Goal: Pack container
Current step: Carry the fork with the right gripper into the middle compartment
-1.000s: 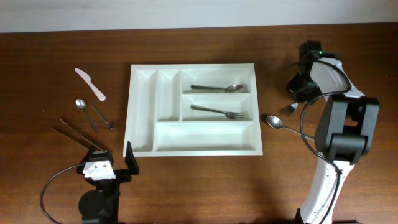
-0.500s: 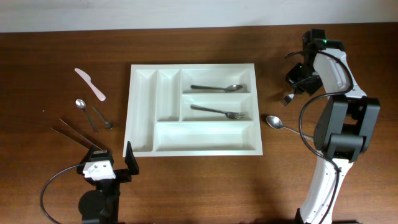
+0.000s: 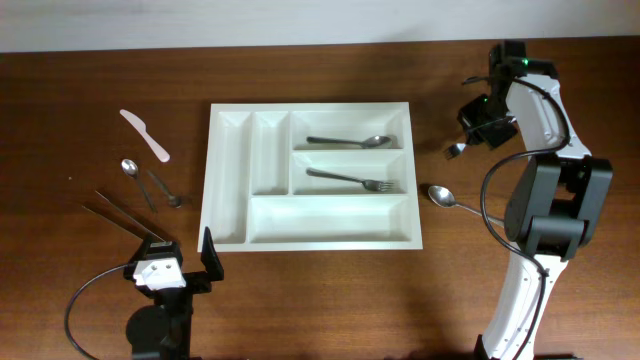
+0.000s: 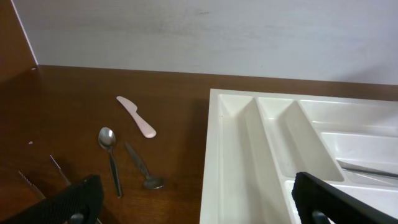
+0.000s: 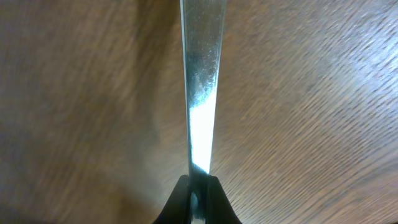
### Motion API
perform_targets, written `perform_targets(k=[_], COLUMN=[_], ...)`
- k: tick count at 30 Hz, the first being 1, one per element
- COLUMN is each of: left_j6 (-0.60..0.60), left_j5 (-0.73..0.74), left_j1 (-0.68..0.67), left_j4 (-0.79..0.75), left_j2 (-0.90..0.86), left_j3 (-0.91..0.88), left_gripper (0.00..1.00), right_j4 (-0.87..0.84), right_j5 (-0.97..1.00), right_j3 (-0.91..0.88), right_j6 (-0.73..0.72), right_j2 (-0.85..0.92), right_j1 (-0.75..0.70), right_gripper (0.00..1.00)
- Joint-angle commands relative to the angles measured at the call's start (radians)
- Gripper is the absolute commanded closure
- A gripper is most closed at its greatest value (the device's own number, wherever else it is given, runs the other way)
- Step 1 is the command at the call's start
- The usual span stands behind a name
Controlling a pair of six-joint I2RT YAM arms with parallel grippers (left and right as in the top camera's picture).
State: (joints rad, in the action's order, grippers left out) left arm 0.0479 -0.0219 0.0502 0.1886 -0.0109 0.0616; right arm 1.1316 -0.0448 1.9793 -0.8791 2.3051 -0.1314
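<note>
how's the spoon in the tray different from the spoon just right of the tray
The tray spoon lies in the tray's far long compartment; the right spoon lies on the table beside it. The tray spoon lies level, bowl pointing right; the right spoon slants, bowl toward the tray. Both are metal and neither is held.

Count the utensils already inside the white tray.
2: a spoon in the far long compartment of the tray, a fork in the middle long one. The whole tray shows overhead; nothing hidden.
</note>
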Motion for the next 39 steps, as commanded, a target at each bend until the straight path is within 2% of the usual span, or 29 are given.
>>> perform_targets(k=[1, 7, 11, 13, 16, 19, 28, 34, 39], left_j6=[-0.011, -0.012, -0.012, -0.011, -0.012, -0.012, -0.012, -0.012, -0.012], left_j5=[0.008, 0.008, 0.008, 0.008, 0.008, 0.008, 0.008, 0.008, 0.008], left_j1=[0.005, 0.005, 0.005, 0.005, 0.005, 0.005, 0.005, 0.005, 0.005], left_j4=[-0.006, -0.006, -0.006, -0.006, -0.006, -0.006, -0.006, -0.006, -0.006], left_j2=[0.006, 0.006, 0.006, 0.006, 0.006, 0.006, 0.006, 0.006, 0.006], left_j3=[-0.008, -0.008, -0.008, -0.008, -0.008, -0.008, -0.008, -0.008, -0.008], left_gripper=[0.01, 0.01, 0.01, 0.01, 0.01, 0.01, 0.01, 0.01, 0.01], right_j4=[0.026, 0.134, 0.208, 0.227, 0.293, 0.323, 0.339, 0.331, 0.304], right_j5=[-0.061, -0.056, -0.045, -0.032, 0.047, 0.079, 0.104, 0.106, 0.106], right_j3=[0.057, 0.167, 0.221, 0.224, 0.224, 0.224, 0.224, 0.198, 0.163], right_j6=[-0.021, -0.025, -0.083, -0.125, -0.281, -0.374, -0.530, -0.671, -0.725], right_j2=[-0.005, -0.005, -0.005, -0.005, -0.005, -0.005, -0.005, -0.004, -0.003], right_j1=[0.006, 0.060, 0.132, 0.173, 0.270, 0.348, 0.528, 0.597, 0.637], right_gripper=[0.96, 0.96, 0.96, 0.96, 0.96, 0.96, 0.96, 0.96, 0.96])
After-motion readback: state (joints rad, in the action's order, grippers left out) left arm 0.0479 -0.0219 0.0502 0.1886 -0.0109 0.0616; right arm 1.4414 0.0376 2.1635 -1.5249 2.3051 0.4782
